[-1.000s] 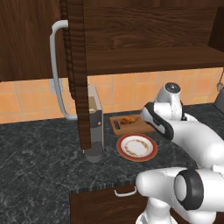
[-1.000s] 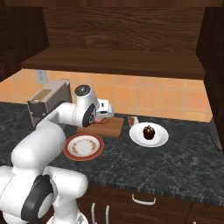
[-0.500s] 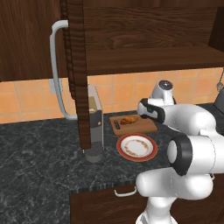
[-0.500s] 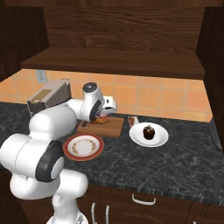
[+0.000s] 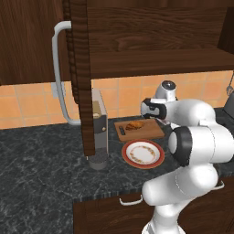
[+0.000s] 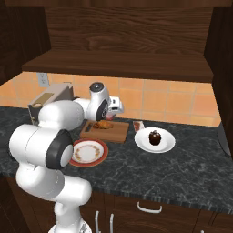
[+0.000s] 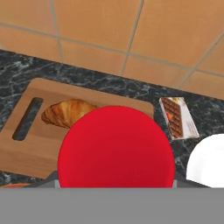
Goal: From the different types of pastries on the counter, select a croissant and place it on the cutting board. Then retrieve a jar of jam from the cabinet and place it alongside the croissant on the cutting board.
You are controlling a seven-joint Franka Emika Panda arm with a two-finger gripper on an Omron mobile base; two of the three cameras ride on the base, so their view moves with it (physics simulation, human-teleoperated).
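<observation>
The croissant [image 7: 68, 112] is seen lying on the cutting board [image 7: 30, 148], which rests on the dark veined counter [image 6: 191, 168] below orange wall tiles. The jar of jam [image 7: 116, 146] is pinched between the gripper [image 6: 110, 117] fingers above the board.

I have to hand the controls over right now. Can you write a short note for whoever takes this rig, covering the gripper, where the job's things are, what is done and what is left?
Gripper: shut on the jar of jam, whose red lid faces the hand camera, held above the cutting board.
Croissant: lying on the cutting board, near the slot end.
Cabinet: door stands open.
Other pastry: a dark piece on a small white tray on the counter, beside the board.
Done: croissant on the board, jar fetched.
Left: lower the jar onto the bare board beside the croissant and release it.
</observation>
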